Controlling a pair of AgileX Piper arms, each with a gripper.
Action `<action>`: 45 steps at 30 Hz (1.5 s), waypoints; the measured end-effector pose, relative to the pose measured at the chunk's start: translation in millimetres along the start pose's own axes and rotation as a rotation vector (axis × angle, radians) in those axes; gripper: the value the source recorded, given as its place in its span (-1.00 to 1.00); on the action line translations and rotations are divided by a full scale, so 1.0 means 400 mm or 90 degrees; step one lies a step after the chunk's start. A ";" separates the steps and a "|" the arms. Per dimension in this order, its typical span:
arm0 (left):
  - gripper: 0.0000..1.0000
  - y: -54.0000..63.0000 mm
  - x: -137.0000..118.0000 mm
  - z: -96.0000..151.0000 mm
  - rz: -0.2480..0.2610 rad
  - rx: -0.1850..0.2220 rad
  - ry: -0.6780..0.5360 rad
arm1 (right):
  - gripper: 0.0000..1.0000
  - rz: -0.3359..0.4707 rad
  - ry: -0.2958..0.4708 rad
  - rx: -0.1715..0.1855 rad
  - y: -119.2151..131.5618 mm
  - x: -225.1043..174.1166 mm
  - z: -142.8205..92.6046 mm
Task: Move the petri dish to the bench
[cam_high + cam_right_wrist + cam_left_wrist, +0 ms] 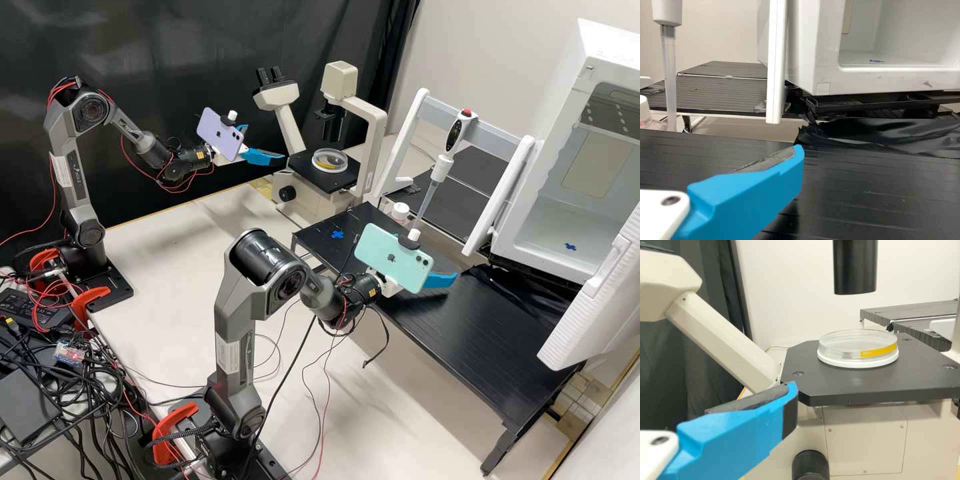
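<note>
The left gripper's [267, 142] jaws stand apart beside the near-left edge of the microscope's black stage [850, 385]. The petri dish [330, 161] sits on that stage, toward its far edge. The right gripper's [441, 280] jaws, also apart, hang above the black table [480, 333], inside its near edge.

And there sat the petri dish [857, 346], round, shallow and clear, a yellow strip curving along its side and white round its base; it lay flat and level on the microscope's black stage [855, 385], well inside the edges; and near the stage stood the bench [467, 333], black, ridged and level on top, a small blue cross [337, 235] marking one end.
</note>
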 end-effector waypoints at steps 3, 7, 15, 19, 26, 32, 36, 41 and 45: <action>1.00 0.000 0.000 0.000 0.000 0.000 0.000 | 1.00 0.000 0.000 0.000 0.000 0.000 0.000; 1.00 0.000 0.000 0.000 0.000 0.000 0.000 | 1.00 0.000 0.000 0.000 0.000 0.000 0.000; 1.00 0.000 0.000 0.000 0.000 0.000 0.000 | 1.00 -0.003 0.055 0.010 -0.003 -0.048 -0.066; 1.00 0.000 0.000 0.000 0.000 0.000 0.000 | 1.00 -0.012 0.123 -0.001 -0.023 -0.080 -0.148; 1.00 0.000 0.000 0.000 0.000 0.000 0.000 | 1.00 -0.035 0.196 -0.047 -0.081 -0.110 -0.261; 1.00 0.000 0.000 0.000 0.000 0.000 0.000 | 1.00 -0.026 0.253 -0.073 -0.109 -0.114 -0.372; 1.00 0.000 0.000 0.000 0.000 0.000 0.000 | 1.00 -0.045 0.267 -0.082 -0.138 -0.106 -0.442; 1.00 0.000 0.000 0.000 0.000 0.000 0.000 | 1.00 -0.070 0.286 -0.090 -0.179 -0.092 -0.513; 1.00 0.000 0.000 0.000 0.000 0.000 0.000 | 1.00 -0.087 0.300 -0.099 -0.218 -0.074 -0.559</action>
